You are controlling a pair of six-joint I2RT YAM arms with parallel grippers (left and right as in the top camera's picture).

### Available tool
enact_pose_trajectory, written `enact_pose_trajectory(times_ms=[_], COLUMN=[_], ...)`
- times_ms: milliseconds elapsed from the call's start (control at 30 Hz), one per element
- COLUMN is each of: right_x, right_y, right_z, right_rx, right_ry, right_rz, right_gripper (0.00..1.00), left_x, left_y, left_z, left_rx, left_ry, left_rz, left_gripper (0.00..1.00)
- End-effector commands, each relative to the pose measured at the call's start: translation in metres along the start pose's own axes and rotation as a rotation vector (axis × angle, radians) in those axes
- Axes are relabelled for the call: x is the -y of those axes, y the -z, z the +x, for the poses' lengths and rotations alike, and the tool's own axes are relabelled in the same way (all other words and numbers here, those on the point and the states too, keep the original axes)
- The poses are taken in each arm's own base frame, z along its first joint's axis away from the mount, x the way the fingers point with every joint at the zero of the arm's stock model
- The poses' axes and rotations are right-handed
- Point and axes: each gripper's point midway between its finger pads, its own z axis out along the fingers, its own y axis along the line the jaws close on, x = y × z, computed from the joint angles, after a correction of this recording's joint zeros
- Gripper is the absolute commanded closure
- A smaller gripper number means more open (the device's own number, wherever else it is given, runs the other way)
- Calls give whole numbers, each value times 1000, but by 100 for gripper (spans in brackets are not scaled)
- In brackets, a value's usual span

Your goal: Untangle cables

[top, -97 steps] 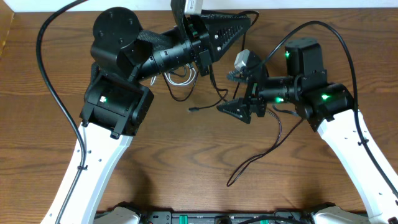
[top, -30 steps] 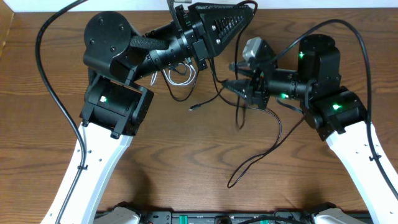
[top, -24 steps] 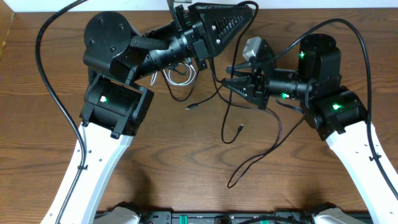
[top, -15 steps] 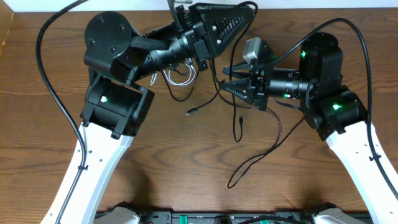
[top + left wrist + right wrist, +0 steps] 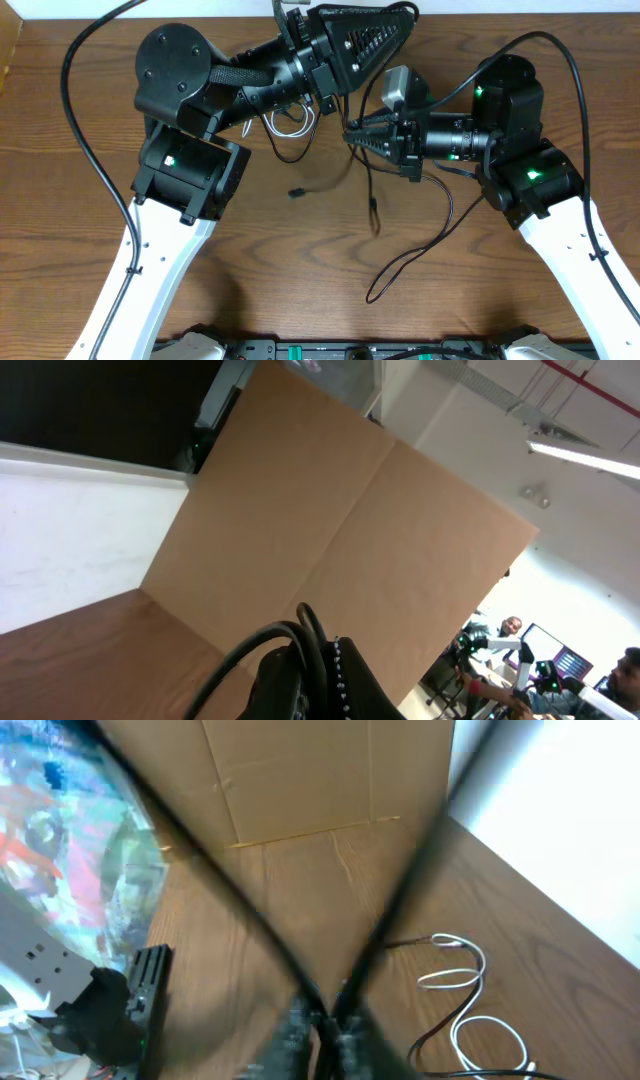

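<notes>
The black cable [image 5: 369,190] is lifted off the table between both grippers. My left gripper [image 5: 398,18] is high at the back, shut on a loop of it [image 5: 268,647]. My right gripper [image 5: 350,135] is below it, shut on two crossing strands [image 5: 236,901] that fan up from its blurred fingers [image 5: 298,1032]. Two loose ends hang down, one with a small plug [image 5: 296,192]. The white cable [image 5: 290,122] lies coiled on the table under the left arm; the right wrist view shows its loops [image 5: 462,971].
Another thin black cord [image 5: 410,255] trails over the table in front of the right arm. Thick black wires [image 5: 85,150] arc around both arms. A white wall edge [image 5: 520,6] bounds the back of the wooden table [image 5: 300,270].
The right gripper's jaws have gone from open to shut on the black cable and shifted slightly left. The hanging ends swung, the plug moving left and down.
</notes>
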Motion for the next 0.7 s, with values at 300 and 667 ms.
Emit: enact_pose_trajectory(times_ms=[300, 667], right_x=[4, 44], right_y=[1, 10], right_z=[-3, 28], right_rx=[-4, -127], right_ry=[-1, -89], right_rz=[49, 302], right_gripper=[99, 99], left_x=[-37, -121], left_y=[7, 45], left_z=[14, 30], left_rx=[-33, -103], left_ry=[-120, -262], left_rz=[-190, -651], left_gripper=[59, 14])
